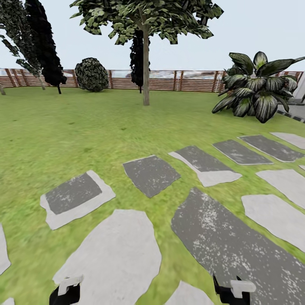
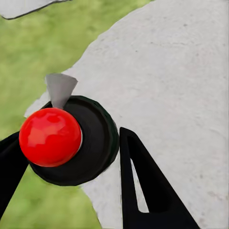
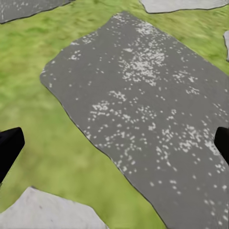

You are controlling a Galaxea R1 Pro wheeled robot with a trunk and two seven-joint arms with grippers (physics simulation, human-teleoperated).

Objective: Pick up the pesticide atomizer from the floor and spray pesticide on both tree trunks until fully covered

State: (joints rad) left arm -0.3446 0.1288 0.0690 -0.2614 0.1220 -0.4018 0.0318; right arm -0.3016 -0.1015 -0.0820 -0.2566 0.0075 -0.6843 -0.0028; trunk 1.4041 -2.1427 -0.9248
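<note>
Gripping the pesticide atomizer [image 2: 71,140] between its two black fingers [image 2: 148,191], the left gripper [image 2: 71,162] holds the bottle over the edge of a pale grey stepping stone [image 2: 181,86], where rough stone meets lawn [image 2: 43,43]; from above only the bottle's glossy red ball top, round dark body and small grey nozzle show, while its label and lower part are hidden. In the head view both arms are cut off by the lower frame edge, leaving just a black-and-white stub of the left gripper [image 1: 65,292] and of the right gripper [image 1: 232,290], both held low and pointing forward, so the bottle cannot be made out there. The right gripper's fingertips [image 3: 9,145] sit far apart at opposite edges of its wrist view, released and holding nothing, above a dark grey stone [image 3: 143,109] flecked with white specks. Beyond the stepping stones [image 1: 150,173], a tree [image 1: 145,63] with a slim pale trunk and blocky green canopy stands on the mottled grass, before a reddish slatted fence [image 1: 169,80]. To the tree's right spreads a broad-leaved striped plant [image 1: 254,87]; to its left, a round dark bush [image 1: 91,75] and near-black narrow trees [image 1: 44,42], their tops cropped.
</note>
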